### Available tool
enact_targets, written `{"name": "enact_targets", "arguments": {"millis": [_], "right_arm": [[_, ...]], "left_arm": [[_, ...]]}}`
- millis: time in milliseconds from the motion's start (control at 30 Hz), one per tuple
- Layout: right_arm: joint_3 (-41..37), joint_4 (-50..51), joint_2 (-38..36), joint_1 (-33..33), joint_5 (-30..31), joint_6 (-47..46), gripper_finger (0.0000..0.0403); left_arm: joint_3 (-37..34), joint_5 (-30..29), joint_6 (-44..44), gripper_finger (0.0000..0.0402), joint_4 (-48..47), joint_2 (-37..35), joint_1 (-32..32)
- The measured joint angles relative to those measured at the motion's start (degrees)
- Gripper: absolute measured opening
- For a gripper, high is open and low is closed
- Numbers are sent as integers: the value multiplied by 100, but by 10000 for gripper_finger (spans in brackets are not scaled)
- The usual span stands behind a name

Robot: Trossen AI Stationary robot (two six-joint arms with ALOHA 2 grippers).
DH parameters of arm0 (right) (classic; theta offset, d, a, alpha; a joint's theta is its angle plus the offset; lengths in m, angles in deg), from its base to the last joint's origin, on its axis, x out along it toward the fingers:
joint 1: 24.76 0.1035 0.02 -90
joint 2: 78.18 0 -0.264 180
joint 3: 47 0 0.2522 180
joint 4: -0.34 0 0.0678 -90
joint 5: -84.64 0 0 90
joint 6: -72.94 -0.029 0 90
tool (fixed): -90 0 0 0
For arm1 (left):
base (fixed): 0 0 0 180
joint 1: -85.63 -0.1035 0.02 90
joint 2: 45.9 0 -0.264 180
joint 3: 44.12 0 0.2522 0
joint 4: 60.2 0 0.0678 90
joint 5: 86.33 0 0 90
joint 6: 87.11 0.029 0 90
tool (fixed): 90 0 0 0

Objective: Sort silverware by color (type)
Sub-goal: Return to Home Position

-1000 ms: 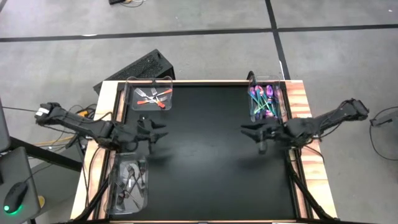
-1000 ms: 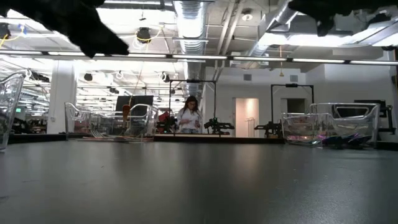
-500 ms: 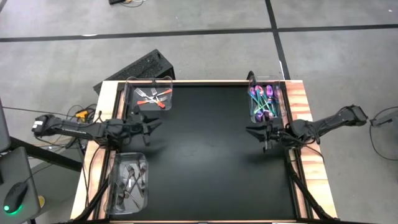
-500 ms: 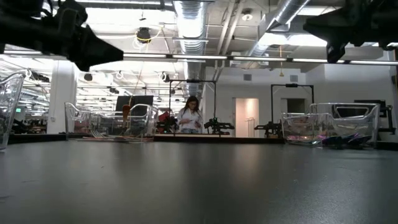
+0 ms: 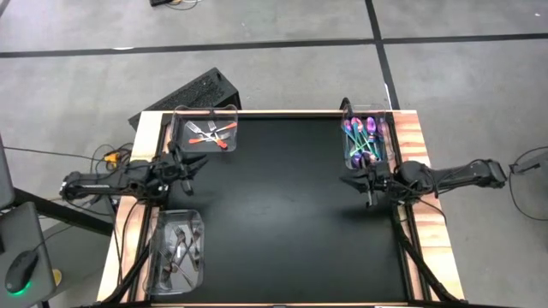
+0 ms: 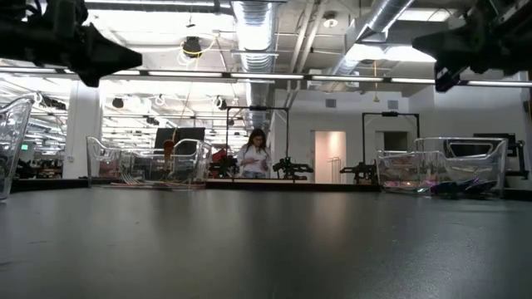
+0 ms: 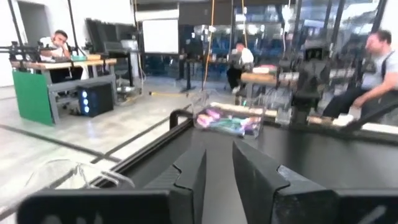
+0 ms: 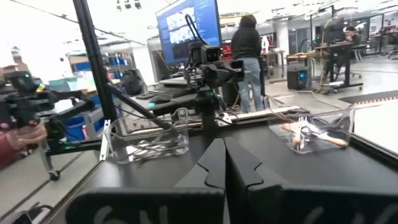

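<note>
All the silverware lies in three clear bins. Orange-handled silverware [image 5: 210, 131] lies in the far-left bin, purple-teal silverware [image 5: 362, 139] in the far-right bin, and dark silverware [image 5: 177, 248] in the near-left bin. My left gripper [image 5: 195, 164] hovers over the table's left edge between the two left bins; it is open by a narrow gap [image 7: 219, 171] and empty. My right gripper [image 5: 349, 180] hovers near the right edge, just on the near side of the purple-teal bin, shut [image 8: 224, 158] and empty.
The black mat [image 5: 282, 214] between the bins holds no loose pieces. The low view shows the bins [image 6: 440, 170] along the far edge. A computer case [image 5: 193, 94] stands beyond the far-left corner. People stand and sit in the room behind the table.
Both arms have drawn back from the mat's middle. The left gripper has moved toward the table's left edge and slightly toward the far edge. The right gripper has moved a little toward the right edge. No silverware has moved.
</note>
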Motion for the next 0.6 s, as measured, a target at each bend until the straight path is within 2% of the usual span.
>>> {"name": "enact_targets", "arguments": {"millis": [67, 200, 267, 333, 467, 600], "right_arm": [[-271, -305, -5, -12, -6, -107, 12], [-264, -162, -6, -7, -12, -196, 9], [-264, -167, -69, -9, -46, -137, 9], [-264, -121, -200, -29, -169, -70, 9], [-264, 282, -557, -68, -249, 198, 9], [-269, 656, -849, 48, -274, 197, 10]], "left_arm": [[-233, 32, -27, 57, 217, -224, 0], [-825, 41, 161, 25, 1157, -166, -1], [-816, -8, 95, 8, 1051, -171, -39], [-816, -68, 24, 3, 955, -208, -41], [-816, -37, 2, 2, 1360, -206, -37], [-829, 530, -131, 0, 1844, -204, -26]]}}
